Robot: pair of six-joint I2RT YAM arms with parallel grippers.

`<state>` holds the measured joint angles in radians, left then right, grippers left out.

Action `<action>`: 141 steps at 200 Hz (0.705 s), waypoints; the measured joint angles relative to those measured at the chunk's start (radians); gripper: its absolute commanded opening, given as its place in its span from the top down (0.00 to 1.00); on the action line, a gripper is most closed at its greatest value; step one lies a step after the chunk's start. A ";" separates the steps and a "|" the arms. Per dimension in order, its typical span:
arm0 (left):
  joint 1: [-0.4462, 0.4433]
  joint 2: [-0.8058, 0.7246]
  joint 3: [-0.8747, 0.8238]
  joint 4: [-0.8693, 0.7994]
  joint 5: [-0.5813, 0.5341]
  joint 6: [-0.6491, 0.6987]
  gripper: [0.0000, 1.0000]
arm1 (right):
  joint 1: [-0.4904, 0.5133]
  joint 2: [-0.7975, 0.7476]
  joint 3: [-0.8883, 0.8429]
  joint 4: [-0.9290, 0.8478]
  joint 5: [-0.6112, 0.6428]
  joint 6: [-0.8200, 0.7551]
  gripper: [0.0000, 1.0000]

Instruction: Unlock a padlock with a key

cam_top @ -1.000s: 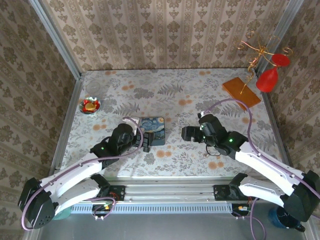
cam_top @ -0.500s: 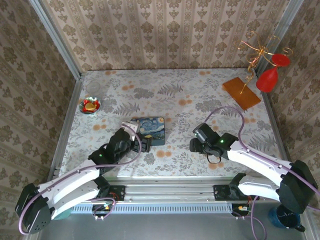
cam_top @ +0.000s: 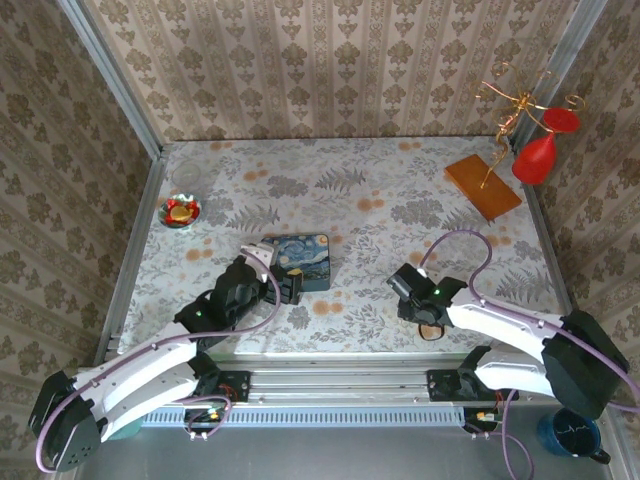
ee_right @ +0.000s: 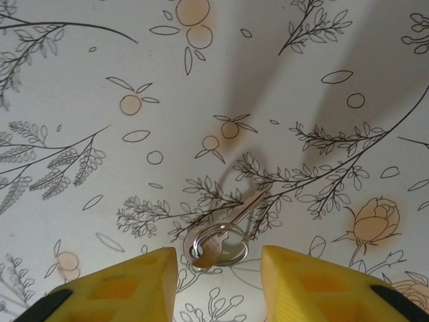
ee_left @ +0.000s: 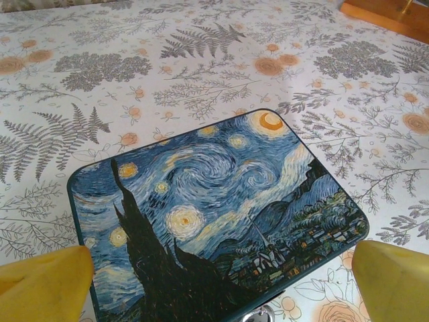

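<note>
Silvery ringed key [ee_right: 216,245] lies flat between the jaws of the right gripper [ee_right: 219,263], half-closed, empty, narrower than before; left gripper [ee_left: 221,258] gapes wide, empty.

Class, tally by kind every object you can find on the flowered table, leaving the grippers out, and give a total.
Painted box: 1
Padlock: 1, barely showing at the box's edge
Key: 1
Small bowl: 1
Wire stand on a wooden base: 1
Red goblet: 1, hanging on the stand
Clear glass: 1
Total: 7
</note>
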<state>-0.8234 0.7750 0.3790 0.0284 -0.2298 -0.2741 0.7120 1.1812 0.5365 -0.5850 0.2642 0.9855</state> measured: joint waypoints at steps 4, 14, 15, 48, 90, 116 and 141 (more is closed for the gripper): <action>0.000 -0.001 0.000 0.000 -0.001 0.000 0.00 | 0.000 0.005 0.000 0.003 0.003 0.004 0.63; 0.000 -0.006 0.000 0.000 -0.003 0.000 0.00 | 0.000 0.014 0.000 0.011 0.010 0.010 0.65; 0.000 -0.006 0.000 0.000 -0.003 0.000 0.00 | 0.000 0.014 0.000 0.011 0.010 0.010 0.65; 0.000 -0.014 0.000 0.003 -0.007 0.003 0.00 | 0.000 0.036 -0.002 0.036 0.017 0.021 0.70; 0.000 -0.014 0.000 0.003 -0.008 0.006 0.00 | 0.000 0.051 -0.007 0.074 0.017 0.031 0.71; 0.000 -0.014 0.000 0.003 -0.012 0.007 0.00 | 0.000 0.058 -0.006 0.082 0.017 0.037 0.67; 0.000 -0.014 0.000 0.003 -0.015 0.007 0.00 | 0.000 0.058 -0.007 0.082 0.018 0.037 0.62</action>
<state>-0.8234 0.7605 0.3786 0.0311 -0.2451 -0.2672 0.7120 1.2392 0.5297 -0.5030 0.2817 1.0225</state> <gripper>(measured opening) 0.999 0.353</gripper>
